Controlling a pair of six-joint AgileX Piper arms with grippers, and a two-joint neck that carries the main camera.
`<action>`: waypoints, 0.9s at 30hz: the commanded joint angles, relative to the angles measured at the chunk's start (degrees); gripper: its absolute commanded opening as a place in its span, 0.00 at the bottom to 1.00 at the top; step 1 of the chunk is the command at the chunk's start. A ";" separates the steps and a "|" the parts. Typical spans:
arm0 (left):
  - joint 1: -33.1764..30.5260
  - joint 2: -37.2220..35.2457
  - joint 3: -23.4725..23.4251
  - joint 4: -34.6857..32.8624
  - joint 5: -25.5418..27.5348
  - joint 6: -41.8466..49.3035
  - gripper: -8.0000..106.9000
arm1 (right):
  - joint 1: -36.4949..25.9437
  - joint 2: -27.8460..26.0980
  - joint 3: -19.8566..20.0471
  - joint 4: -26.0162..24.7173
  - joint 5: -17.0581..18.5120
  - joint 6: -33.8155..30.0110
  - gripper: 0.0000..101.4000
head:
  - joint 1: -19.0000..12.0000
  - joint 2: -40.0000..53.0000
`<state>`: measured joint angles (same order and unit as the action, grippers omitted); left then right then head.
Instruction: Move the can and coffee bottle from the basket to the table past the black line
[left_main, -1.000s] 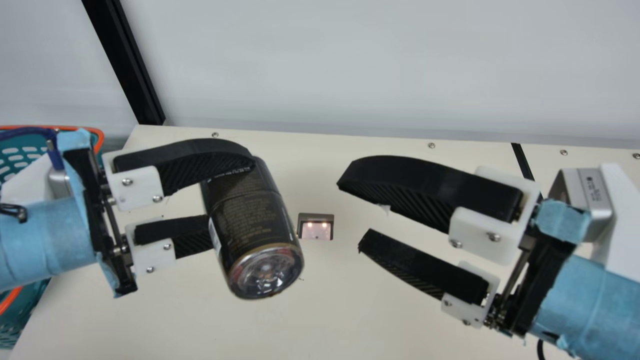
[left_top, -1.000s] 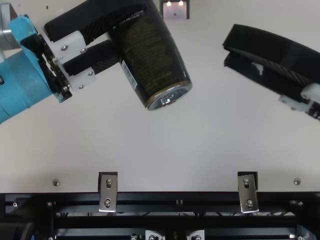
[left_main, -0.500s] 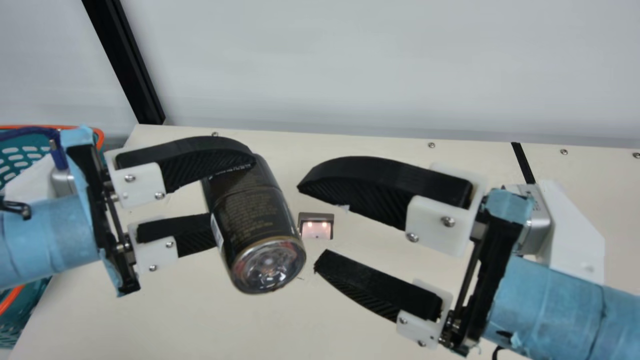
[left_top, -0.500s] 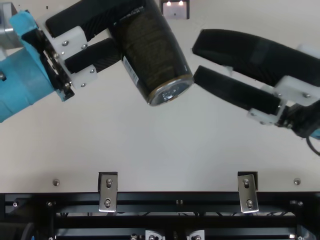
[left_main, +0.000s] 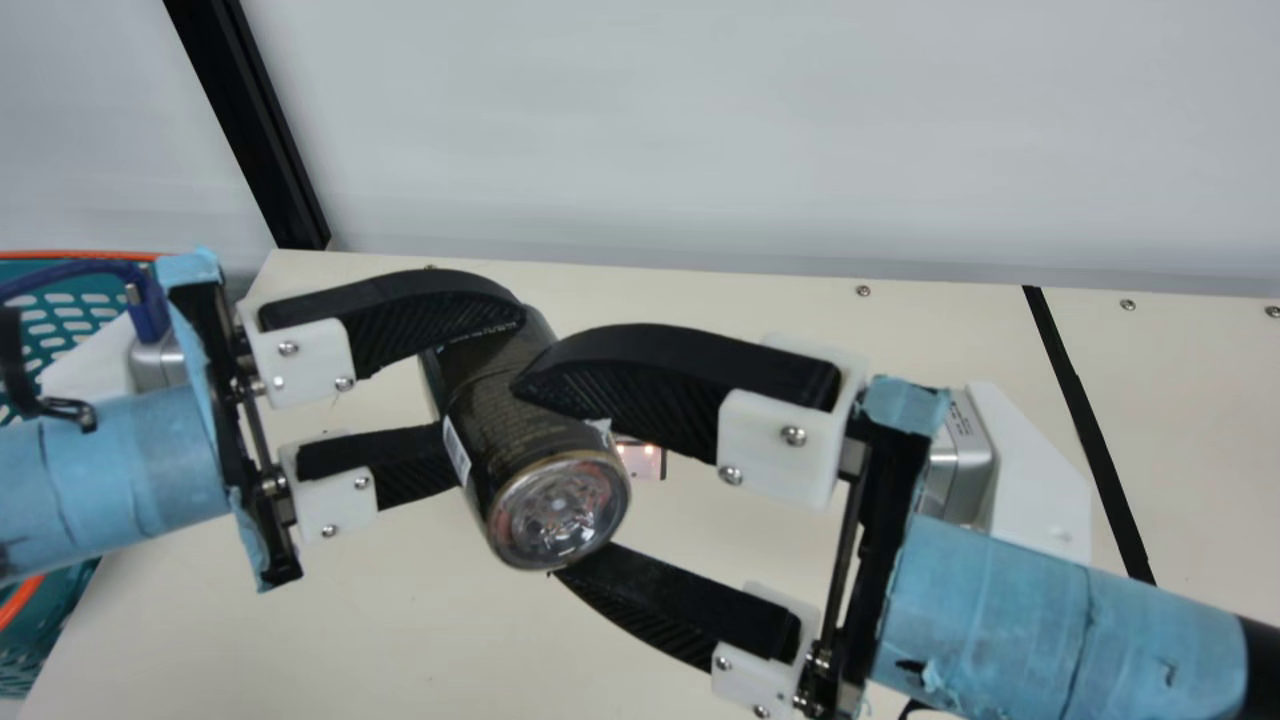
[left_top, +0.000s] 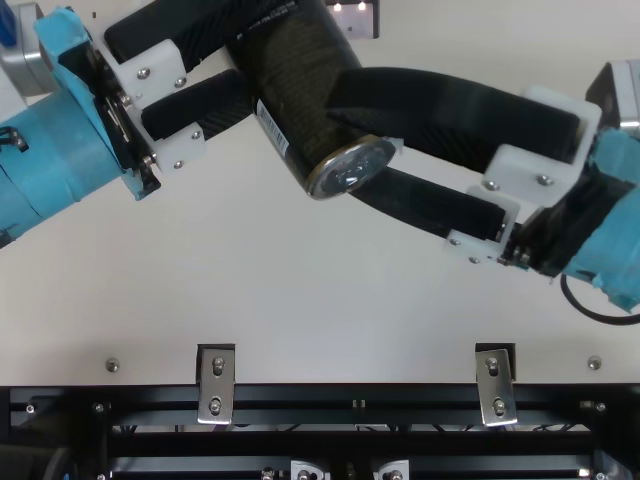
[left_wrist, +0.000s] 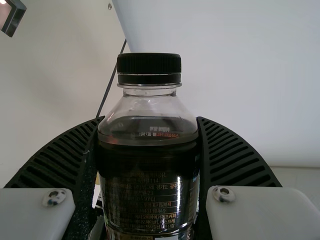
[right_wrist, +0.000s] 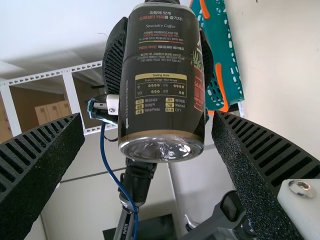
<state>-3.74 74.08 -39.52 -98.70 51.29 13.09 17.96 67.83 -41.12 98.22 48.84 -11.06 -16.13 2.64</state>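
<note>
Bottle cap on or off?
On. In the left wrist view, the black cap sits straight on the neck of the bottle.

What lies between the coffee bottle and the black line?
The right gripper, open, and its arm lie between them, as the main view shows.

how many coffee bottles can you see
1: the coffee bottle is held above the table by the left gripper, its base end near the right gripper's open fingers. Others may be hidden in the basket.
</note>
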 joint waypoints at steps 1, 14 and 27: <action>0.00 0.00 0.00 0.00 0.00 0.00 0.16 | 0.22 0.62 0.06 0.58 -0.12 -0.43 1.00 | -0.30 0.39; 0.00 0.00 0.00 0.00 0.00 0.00 0.16 | -0.26 3.71 -1.26 1.76 0.29 1.09 1.00 | -0.30 0.39; 0.00 0.00 0.00 0.00 0.00 0.00 0.16 | 3.35 7.20 -5.55 1.76 -1.33 3.63 1.00 | -0.30 0.39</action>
<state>-3.74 74.08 -39.52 -98.70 51.29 13.09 21.10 74.86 -46.42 99.94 47.80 -7.63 -16.42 2.64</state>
